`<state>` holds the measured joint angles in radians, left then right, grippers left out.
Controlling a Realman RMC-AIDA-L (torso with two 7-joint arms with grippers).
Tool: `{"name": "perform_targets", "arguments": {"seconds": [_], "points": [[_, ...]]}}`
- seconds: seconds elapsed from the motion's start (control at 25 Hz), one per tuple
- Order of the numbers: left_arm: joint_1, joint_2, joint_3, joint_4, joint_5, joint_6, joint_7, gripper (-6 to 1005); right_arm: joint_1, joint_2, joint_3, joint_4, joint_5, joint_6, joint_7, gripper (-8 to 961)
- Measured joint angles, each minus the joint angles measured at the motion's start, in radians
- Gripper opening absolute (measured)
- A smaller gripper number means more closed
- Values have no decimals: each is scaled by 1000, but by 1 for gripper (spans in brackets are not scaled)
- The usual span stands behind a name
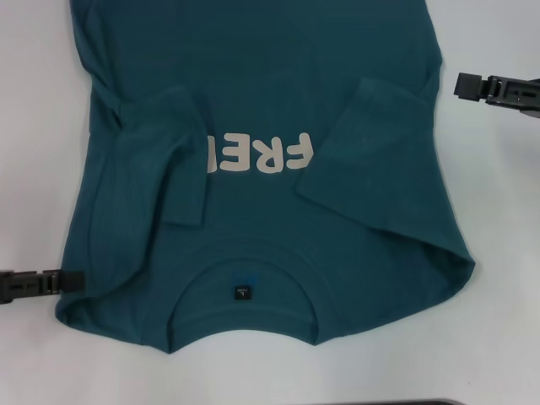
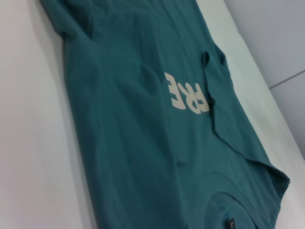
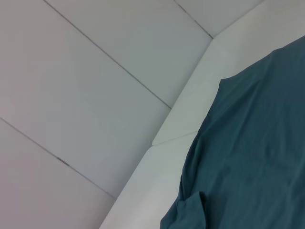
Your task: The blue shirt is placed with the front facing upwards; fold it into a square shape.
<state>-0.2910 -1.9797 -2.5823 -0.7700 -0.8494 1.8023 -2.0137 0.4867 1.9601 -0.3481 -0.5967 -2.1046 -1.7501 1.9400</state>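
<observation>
Currently the shirt (image 1: 261, 169) is being kept flat on a white table (image 1: 498, 337), sleeves folded inward, pale panelled walls (image 3: 95, 71) behind; both grippers (image 1: 72, 281) (image 1: 460, 84) are being held beside it, jaw state unclear.

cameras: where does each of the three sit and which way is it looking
Head view: above, facing down at the blue shirt on the white table; left gripper at its shoulder edge, right gripper off its far side.
Left wrist view: low, along the shirt; no arm shows.
Right wrist view: the shirt's edge, table and panelled walls; no arm.
Head and left wrist share the FREE lettering.
</observation>
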Motion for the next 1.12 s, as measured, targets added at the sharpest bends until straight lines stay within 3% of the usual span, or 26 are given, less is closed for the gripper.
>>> {"name": "perform_targets", "arguments": {"seconds": [0.68,1.12], "points": [[-15,22,4,-2,82,-17,-126,754,4,-11,11,0,0,4,0,550],[-47,12,9,11,127,-27,-146,755,4,-15,11,0,0,9,2,549]]}}
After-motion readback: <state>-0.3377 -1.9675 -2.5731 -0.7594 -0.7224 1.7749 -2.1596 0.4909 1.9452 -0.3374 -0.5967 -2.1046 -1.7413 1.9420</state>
